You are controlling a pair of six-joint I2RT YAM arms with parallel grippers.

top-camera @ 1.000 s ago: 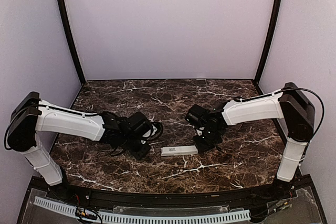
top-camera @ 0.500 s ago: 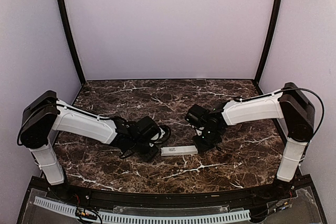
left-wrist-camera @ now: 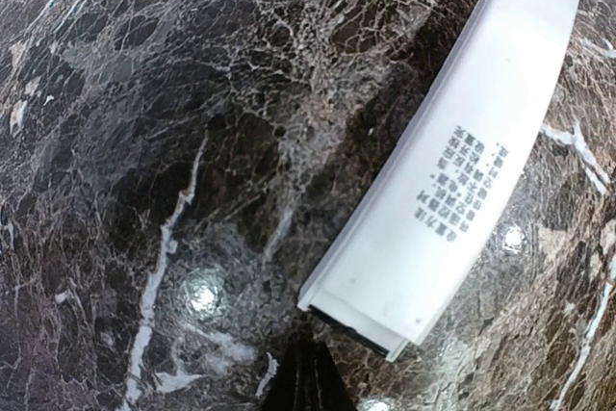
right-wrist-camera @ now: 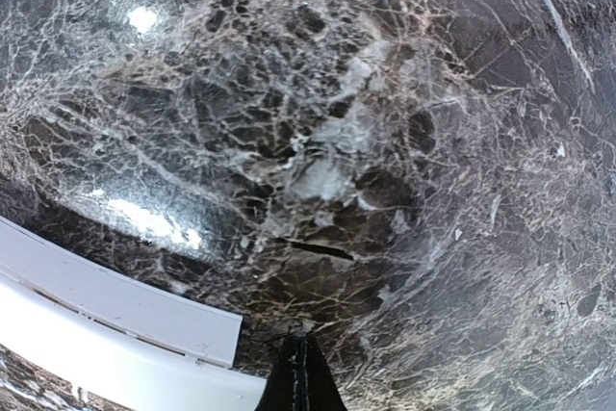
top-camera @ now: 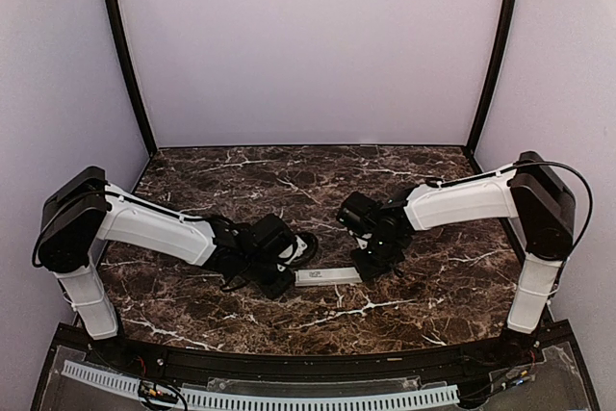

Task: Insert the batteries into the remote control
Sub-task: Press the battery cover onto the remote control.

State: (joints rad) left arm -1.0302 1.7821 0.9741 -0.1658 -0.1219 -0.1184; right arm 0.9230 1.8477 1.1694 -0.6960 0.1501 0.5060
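Observation:
The remote control (top-camera: 328, 276) lies flat on the dark marble table, a slim white bar running left to right between my two grippers. My left gripper (top-camera: 280, 282) sits low at its left end, shut with nothing between the fingers. In the left wrist view the shut tips (left-wrist-camera: 308, 384) are just short of the remote control's (left-wrist-camera: 462, 170) near end, which has a dark slot along its edge. My right gripper (top-camera: 369, 270) is shut at the right end. In the right wrist view its tips (right-wrist-camera: 300, 374) stand beside the remote control's (right-wrist-camera: 106, 329) corner. No batteries are in view.
The marble table (top-camera: 308, 190) is enclosed by pale walls at the back and both sides, with dark upright posts (top-camera: 123, 45) at the back corners. A white perforated strip (top-camera: 260, 397) runs along the near edge below the arm bases.
My left arm has swung to the right, bringing its gripper up to the remote's left end. The right arm and the remote have stayed almost where they were.

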